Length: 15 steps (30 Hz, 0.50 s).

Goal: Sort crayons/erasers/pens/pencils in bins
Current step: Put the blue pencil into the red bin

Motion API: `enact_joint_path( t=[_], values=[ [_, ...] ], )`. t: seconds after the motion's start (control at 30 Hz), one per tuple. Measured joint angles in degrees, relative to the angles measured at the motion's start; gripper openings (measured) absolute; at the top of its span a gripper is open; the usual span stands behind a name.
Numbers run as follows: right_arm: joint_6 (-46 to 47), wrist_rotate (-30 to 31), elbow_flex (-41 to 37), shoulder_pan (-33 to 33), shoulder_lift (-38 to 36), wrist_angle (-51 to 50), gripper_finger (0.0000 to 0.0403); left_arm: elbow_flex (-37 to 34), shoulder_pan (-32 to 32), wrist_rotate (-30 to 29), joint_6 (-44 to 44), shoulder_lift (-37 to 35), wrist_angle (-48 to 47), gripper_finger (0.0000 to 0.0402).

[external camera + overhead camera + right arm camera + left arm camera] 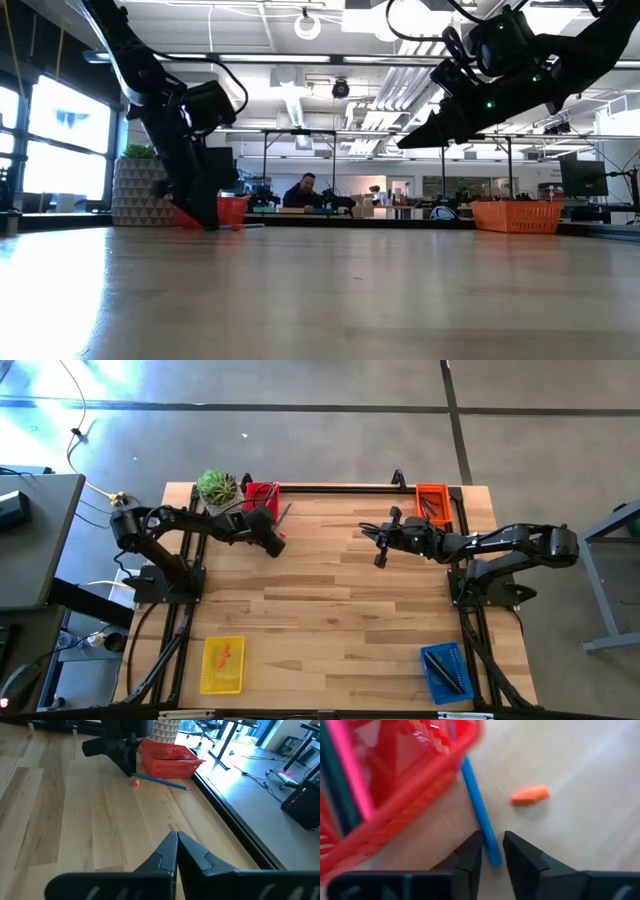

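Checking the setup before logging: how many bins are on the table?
4. The red bin sits at the far edge beside the plant, the orange bin at the far right, the yellow bin near left, the blue bin near right.

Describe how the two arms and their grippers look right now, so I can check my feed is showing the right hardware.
Both arms are dark, near-black jointed links on black bases bolted at the table's sides. The left gripper has two blunt, wedge-shaped matte black fingers on a black crossbar. The right gripper has matching tapered fingers. Black cables loop above the right arm's wrist, where small green lights glow. No labels are readable.
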Motion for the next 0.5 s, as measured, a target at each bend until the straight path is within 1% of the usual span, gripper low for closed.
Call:
enact_joint_path(
  t=[0.13,0.23,0.4,0.5],
  values=[
    [0.00,0.00,0.00,0.00,0.00,0.00,0.0000,0.17,-1.50,4.29,2.55,-0.21,-3.73,0.0034],
    [0.01,0.00,0.00,0.00,0.00,0.00,0.0000,0.30,-2.33,6.55,2.69,-0.33,-5.34,0.0012],
    [0.02,0.00,0.00,0.00,0.00,0.00,0.0000,0.15,-3.42,7.13,3.98,-1.13,-6.09,0.0004],
    [0.02,0.00,0.00,0.00,-0.01,0.00,0.0000,-0.28,-3.64,7.79,3.94,-3.20,-7.46,0.0003]
  ],
)
